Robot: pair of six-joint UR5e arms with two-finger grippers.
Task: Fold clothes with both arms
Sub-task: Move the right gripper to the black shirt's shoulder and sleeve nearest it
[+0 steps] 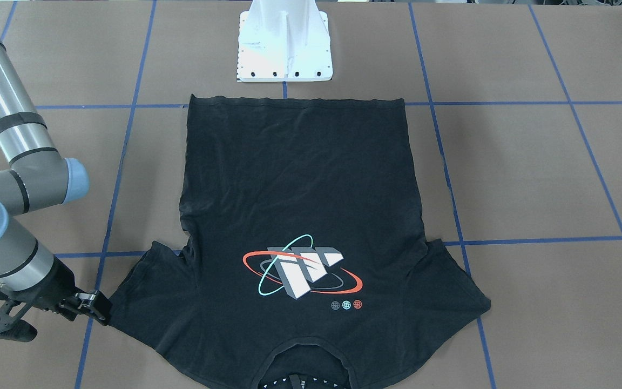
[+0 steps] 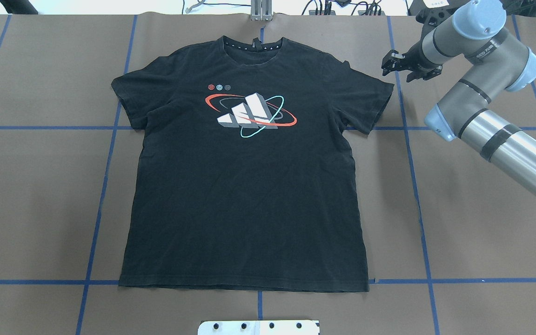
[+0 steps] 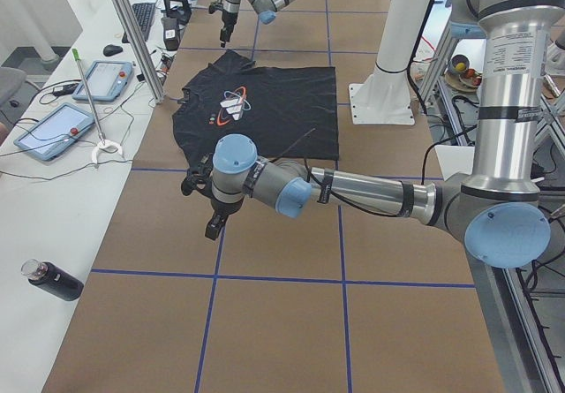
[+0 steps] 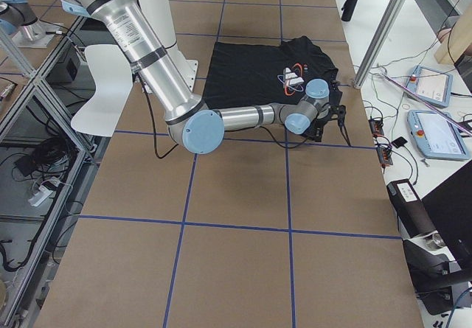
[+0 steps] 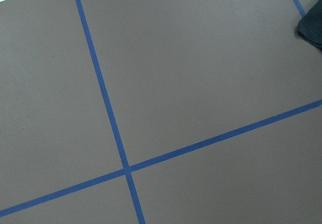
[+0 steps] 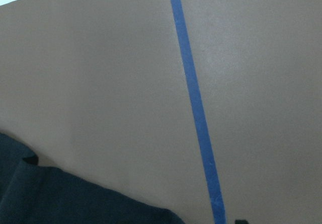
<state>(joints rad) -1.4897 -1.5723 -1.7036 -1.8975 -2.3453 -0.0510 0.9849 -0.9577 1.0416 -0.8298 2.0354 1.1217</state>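
Left arm (image 3: 371, 190), jaws indistinct

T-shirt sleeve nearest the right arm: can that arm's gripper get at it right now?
Probably yes. The right gripper hangs right at the edge of that sleeve.

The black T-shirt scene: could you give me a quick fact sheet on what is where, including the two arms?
garment: black T-shirt, spread flat, print facing up
collar: on the side away from the robot
right pincer: by the sleeve on the robot's right; mostly open
left pincer: over bare table, off the shirt on the robot's left; open or shut unclear
folds made: none
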